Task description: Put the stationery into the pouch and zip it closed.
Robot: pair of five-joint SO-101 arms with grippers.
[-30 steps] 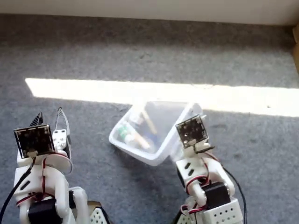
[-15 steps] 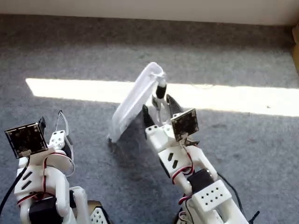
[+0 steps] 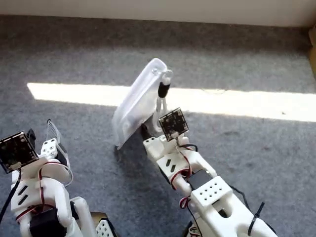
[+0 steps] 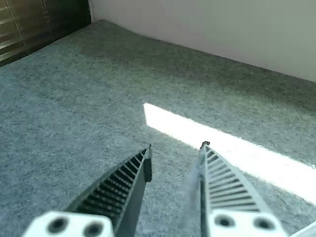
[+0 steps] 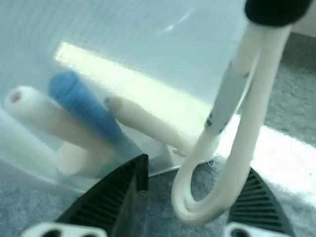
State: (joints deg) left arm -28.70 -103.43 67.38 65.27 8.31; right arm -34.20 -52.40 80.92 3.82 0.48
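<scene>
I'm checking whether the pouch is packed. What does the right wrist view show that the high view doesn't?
Right wrist view: stationery inside the pouch, a blue piece among pale ones, and the right gripper open with the white pull loop between its fingers. High view: the pouch standing on edge, and the left gripper apart from it over the carpet. Shared: pouch, loop, sunlit strip.

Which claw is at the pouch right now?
The right claw, open with the white loop of the pouch between its jaws; the left claw is apart, open over the carpet.
</scene>
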